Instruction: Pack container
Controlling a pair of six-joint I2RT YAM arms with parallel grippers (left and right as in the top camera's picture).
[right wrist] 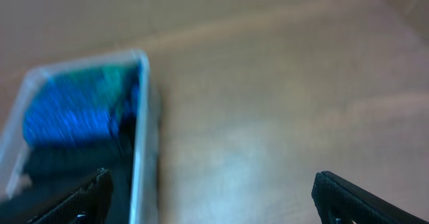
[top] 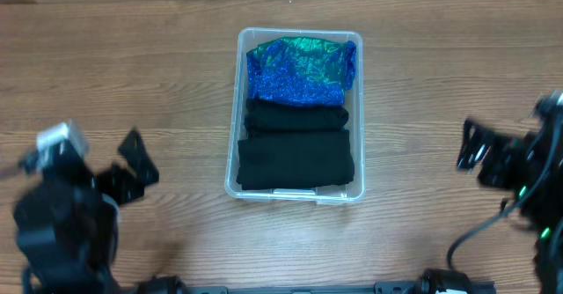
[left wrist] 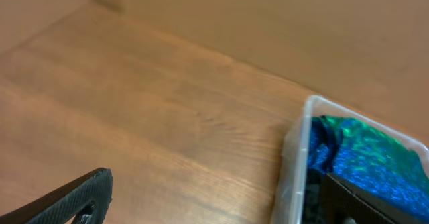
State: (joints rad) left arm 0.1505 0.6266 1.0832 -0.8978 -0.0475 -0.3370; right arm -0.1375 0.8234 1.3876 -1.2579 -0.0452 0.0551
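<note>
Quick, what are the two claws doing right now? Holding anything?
Left gripper: open, holding nothing.
Right gripper: open, holding nothing.

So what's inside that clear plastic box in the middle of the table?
The container holds folded clothes: a shiny blue-green garment at the far end and black fabric, seemingly two pieces, filling the rest. Anything underneath them is covered.

No readable text, labels or numbers

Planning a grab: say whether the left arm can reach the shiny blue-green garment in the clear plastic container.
Probably yes: the container is lidless, the garment lies uncovered, and nothing stands between it and the open left gripper.
</note>
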